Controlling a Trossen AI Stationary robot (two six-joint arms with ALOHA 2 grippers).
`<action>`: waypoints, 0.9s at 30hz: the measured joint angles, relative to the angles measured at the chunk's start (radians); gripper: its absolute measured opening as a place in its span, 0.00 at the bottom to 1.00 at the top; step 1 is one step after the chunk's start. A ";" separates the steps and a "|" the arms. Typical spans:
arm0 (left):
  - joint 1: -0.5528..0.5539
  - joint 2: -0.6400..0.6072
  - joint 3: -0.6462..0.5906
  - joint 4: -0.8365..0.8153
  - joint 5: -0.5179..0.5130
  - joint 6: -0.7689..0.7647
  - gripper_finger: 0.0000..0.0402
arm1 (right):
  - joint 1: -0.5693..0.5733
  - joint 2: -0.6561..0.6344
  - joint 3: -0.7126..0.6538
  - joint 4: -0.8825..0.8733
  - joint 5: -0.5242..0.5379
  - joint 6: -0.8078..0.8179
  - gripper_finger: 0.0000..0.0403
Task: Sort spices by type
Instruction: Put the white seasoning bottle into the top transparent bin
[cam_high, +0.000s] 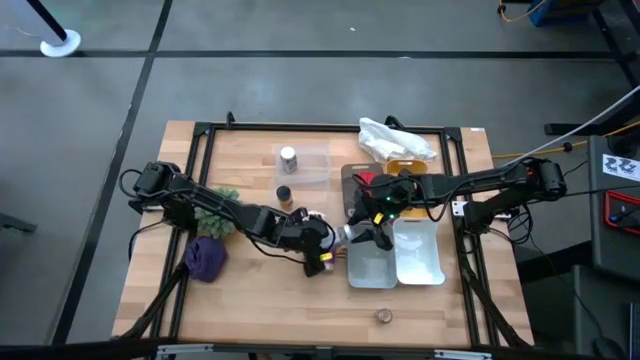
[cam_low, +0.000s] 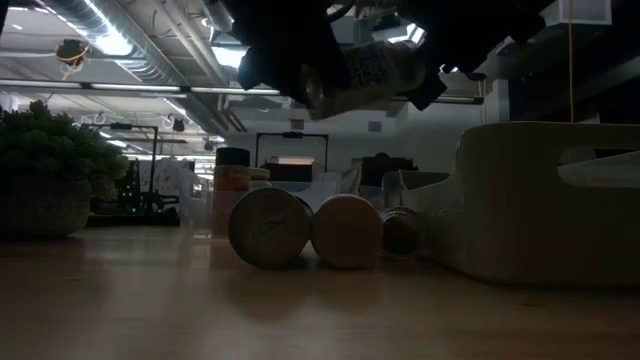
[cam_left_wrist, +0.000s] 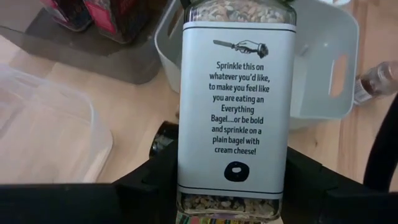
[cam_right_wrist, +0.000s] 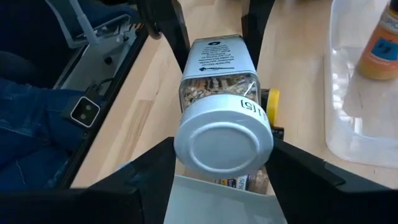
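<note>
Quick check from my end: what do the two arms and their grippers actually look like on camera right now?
Both arms are black, jointed, with black cables looping along them. The left gripper and right gripper have dark, broad, flat fingers. A green light glows on the right arm's wrist, and something yellow shows beside the left gripper.

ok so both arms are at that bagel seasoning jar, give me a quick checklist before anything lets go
1. Left gripper clamped on the bagel seasoning jar: ok.
2. Right gripper clamped at the jar's white cap end: not yet.
3. Cap on the jar: ok.
4. Jar lifted off the table, seen in the low view: ok.
5. White bin close by, with bare floor showing: ok.
6. Which grip would carry the jar alone: cannot tell.
</note>
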 joint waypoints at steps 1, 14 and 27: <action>0.000 0.000 0.000 0.004 -0.001 0.000 0.46 | 0.000 0.000 0.000 0.002 0.000 0.011 0.59; 0.001 0.000 0.000 0.041 -0.006 0.022 0.47 | 0.000 0.000 -0.001 0.054 0.007 0.023 0.59; 0.000 -0.001 0.000 0.045 0.000 0.053 0.50 | 0.000 0.000 -0.001 0.068 0.006 0.010 0.51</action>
